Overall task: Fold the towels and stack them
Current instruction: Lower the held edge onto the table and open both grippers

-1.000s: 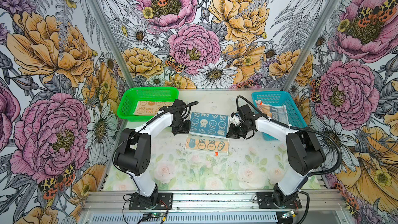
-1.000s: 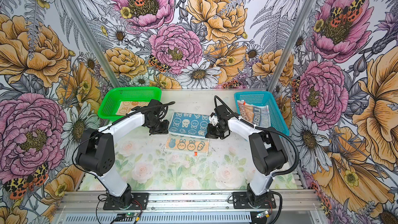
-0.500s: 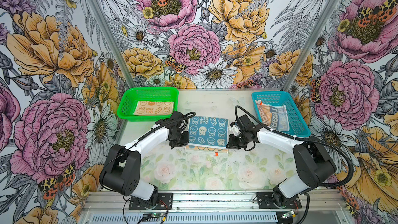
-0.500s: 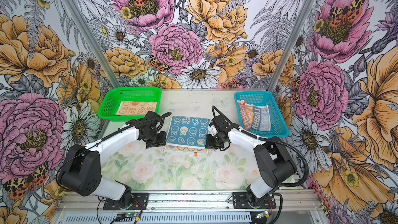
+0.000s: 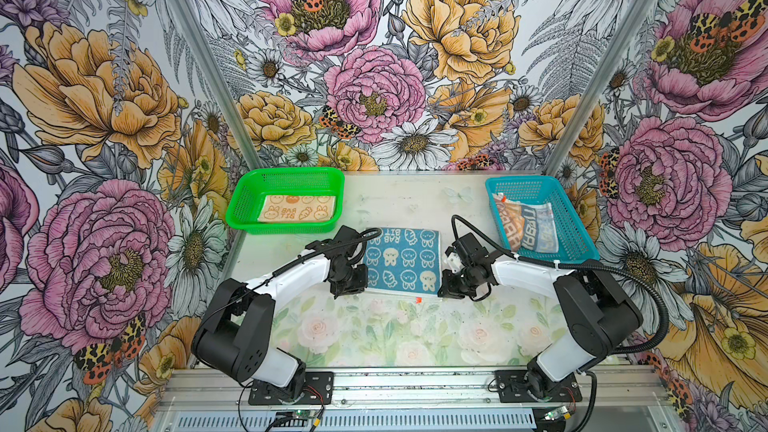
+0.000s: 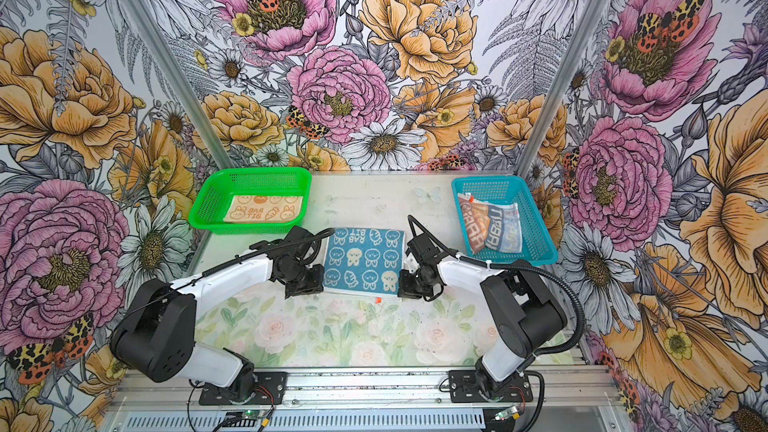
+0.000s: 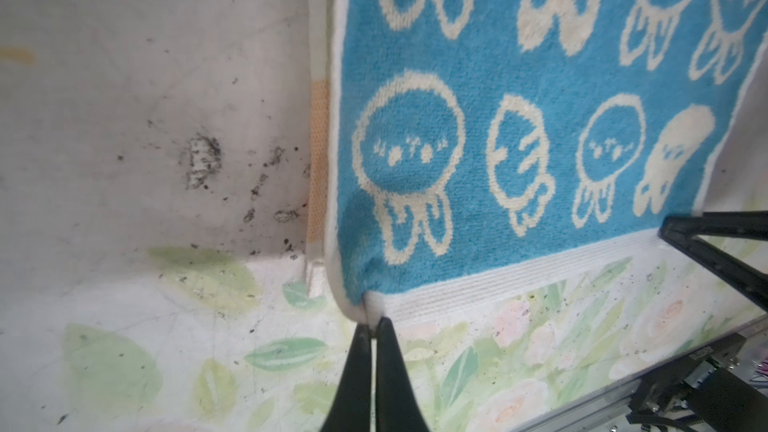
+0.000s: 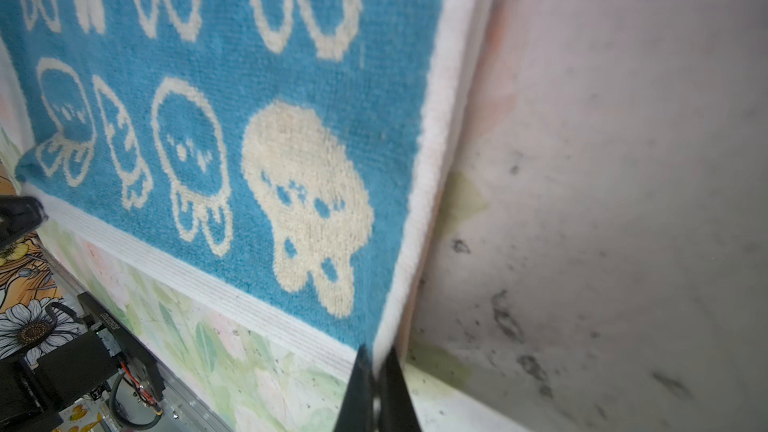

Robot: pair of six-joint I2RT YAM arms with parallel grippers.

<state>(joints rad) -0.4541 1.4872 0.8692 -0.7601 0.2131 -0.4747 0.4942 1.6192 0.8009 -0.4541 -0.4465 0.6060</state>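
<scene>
Two near corners of the teal towel point(image 5: 401, 261) are pinched by the left gripper point(image 7: 371, 326) and the right gripper point(image 8: 376, 357); the towel lies beyond both, held edge spanning between them

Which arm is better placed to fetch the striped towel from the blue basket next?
Right arm, probably: its jaws pinch the teal towel at the corner nearer the blue basket holding the striped towel; the left arm is farther.
</scene>
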